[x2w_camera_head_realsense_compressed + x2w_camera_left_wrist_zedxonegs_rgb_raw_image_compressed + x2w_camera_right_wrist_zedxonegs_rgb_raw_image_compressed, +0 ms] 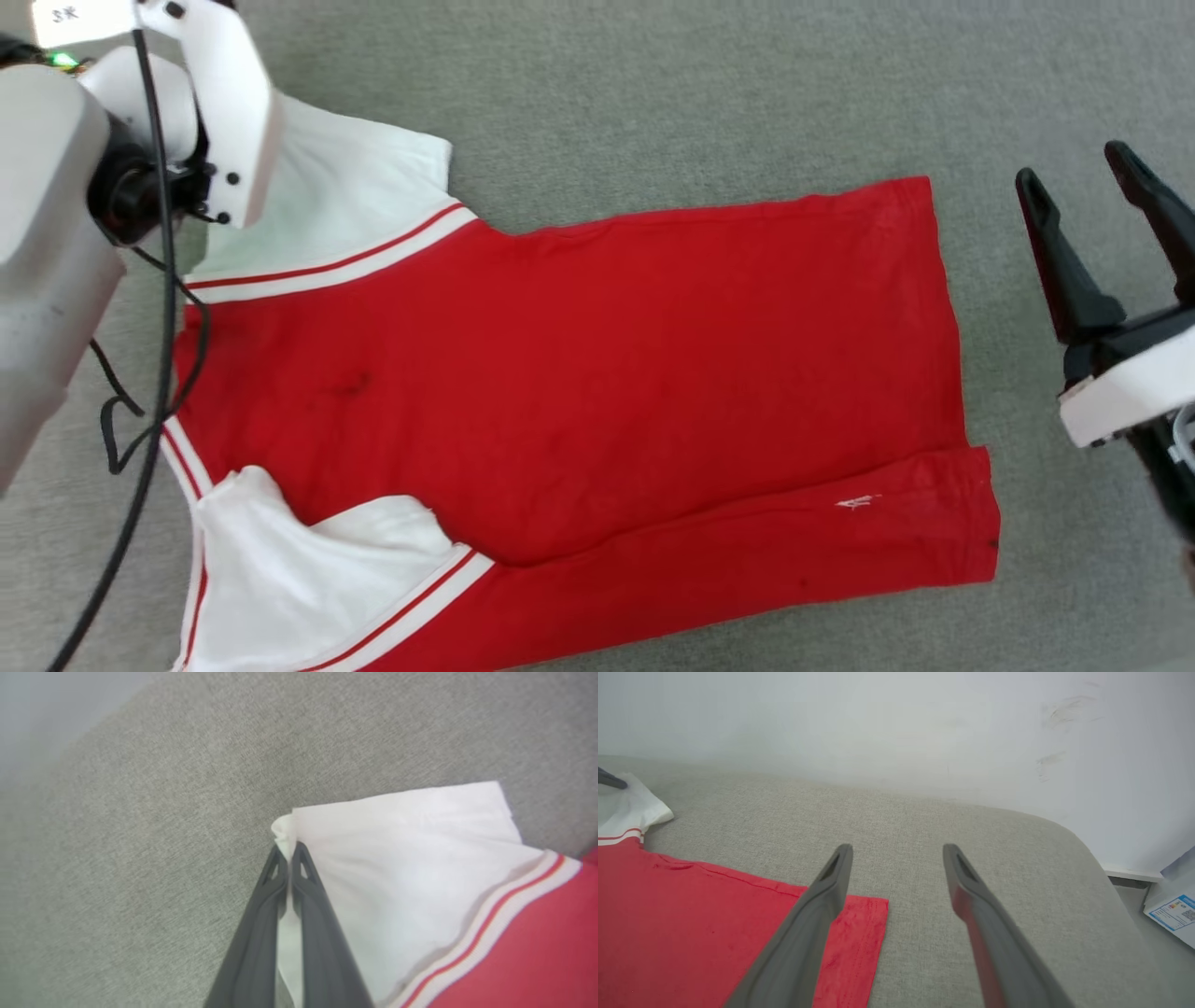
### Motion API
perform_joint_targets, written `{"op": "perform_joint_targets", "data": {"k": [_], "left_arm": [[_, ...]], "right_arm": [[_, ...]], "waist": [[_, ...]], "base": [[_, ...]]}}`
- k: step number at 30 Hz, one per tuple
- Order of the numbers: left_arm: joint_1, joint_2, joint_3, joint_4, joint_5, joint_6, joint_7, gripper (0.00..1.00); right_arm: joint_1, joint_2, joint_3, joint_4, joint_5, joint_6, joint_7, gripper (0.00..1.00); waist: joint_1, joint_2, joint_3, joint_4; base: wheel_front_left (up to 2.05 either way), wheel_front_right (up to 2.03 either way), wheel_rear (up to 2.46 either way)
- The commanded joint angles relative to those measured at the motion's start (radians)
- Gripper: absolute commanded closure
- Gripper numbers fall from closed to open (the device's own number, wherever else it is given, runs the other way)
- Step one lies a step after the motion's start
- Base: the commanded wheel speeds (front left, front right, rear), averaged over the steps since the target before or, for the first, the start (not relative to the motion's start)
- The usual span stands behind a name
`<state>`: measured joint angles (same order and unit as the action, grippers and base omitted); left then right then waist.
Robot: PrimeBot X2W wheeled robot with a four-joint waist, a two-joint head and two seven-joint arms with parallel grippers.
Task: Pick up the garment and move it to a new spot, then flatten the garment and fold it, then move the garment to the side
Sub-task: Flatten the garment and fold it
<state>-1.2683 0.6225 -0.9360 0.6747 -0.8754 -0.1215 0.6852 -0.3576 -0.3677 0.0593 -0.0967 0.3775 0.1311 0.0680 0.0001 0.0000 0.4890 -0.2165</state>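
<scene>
Left wrist view | left gripper (290,851) pinches garment (537,952) (white sleeve (411,858)) | right gripper (897,848) spread

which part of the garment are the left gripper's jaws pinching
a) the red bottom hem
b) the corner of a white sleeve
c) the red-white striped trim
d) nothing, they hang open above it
b: in the left wrist view the left gripper has its jaws shut on the bunched corner of the white sleeve of the garment, well clear of the striped trim and the red cloth.
</scene>
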Motion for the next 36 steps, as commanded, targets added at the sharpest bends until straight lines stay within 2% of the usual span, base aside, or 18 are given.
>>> {"op": "perform_joint_targets", "data": {"k": [1, 7, 11, 15, 19, 23, 31, 32, 36], "left_arm": [[0.016, -0.005, -0.007, -0.011, 0.004, -0.004, -0.019, 1.0], [0.022, -0.021, -0.034, -0.064, 0.007, -0.007, -0.082, 1.0], [0.019, -0.028, -0.055, -0.101, 0.007, -0.008, -0.111, 1.0], [0.005, -0.028, -0.079, -0.137, 0.009, -0.008, -0.131, 1.0], [-0.01, -0.031, -0.101, -0.173, 0.005, -0.008, -0.144, 1.0], [-0.036, -0.028, -0.119, -0.2, 0.003, -0.008, -0.156, 1.0], [-0.08, -0.036, -0.153, -0.22, -0.007, -0.008, -0.182, 1.0], [-0.089, -0.032, -0.166, -0.217, -0.01, -0.008, -0.195, 1.0], [-0.092, -0.026, -0.182, -0.208, -0.019, -0.008, -0.21, 1.0]], "right_arm": [[-0.029, -0.031, 0.019, -0.001, 0.016, -0.001, 0.044, 0.0], [-0.139, -0.177, 0.094, 0.03, 0.129, -0.001, 0.328, 0.0], [-0.21, -0.245, 0.159, 0.084, 0.196, -0.001, 0.529, 0.0], [-0.285, -0.283, 0.227, 0.139, 0.242, -0.001, 0.69, 0.0], [-0.349, -0.293, 0.289, 0.193, 0.255, -0.001, 0.792, 0.0], [-0.405, -0.283, 0.338, 0.263, 0.255, -0.001, 0.843, 0.0], [-0.441, -0.273, 0.427, 0.41, 0.269, -0.001, 0.846, 0.0], [-0.422, -0.264, 0.473, 0.449, 0.285, -0.001, 0.824, 0.0], [-0.408, -0.259, 0.532, 0.479, 0.305, 0.001, 0.784, 0.0]], "waist": [[-0.0001, 0.0, -0.025, 0.023], [-0.0001, 0.0, -0.059, 0.066], [-0.0001, 0.0, -0.066, 0.096], [-0.0001, 0.0, -0.059, 0.124], [-0.0001, 0.0, -0.041, 0.15], [-0.0001, 0.0, -0.018, 0.172], [-0.0001, 0.0, 0.026, 0.208], [-0.0001, 0.0, 0.034, 0.212], [-0.0001, 0.0, 0.035, 0.212]], "base": [[0.0, 0.0, 0.0], [0.0, 0.0, 0.0], [0.0, 0.0, 0.0], [0.0, 0.0, 0.0], [0.0, 0.0, 0.0], [0.0, 0.0, 0.0], [0.0, 0.0, 0.0], [0.0, 0.0, 0.0], [0.0, 0.0, 0.0]]}}
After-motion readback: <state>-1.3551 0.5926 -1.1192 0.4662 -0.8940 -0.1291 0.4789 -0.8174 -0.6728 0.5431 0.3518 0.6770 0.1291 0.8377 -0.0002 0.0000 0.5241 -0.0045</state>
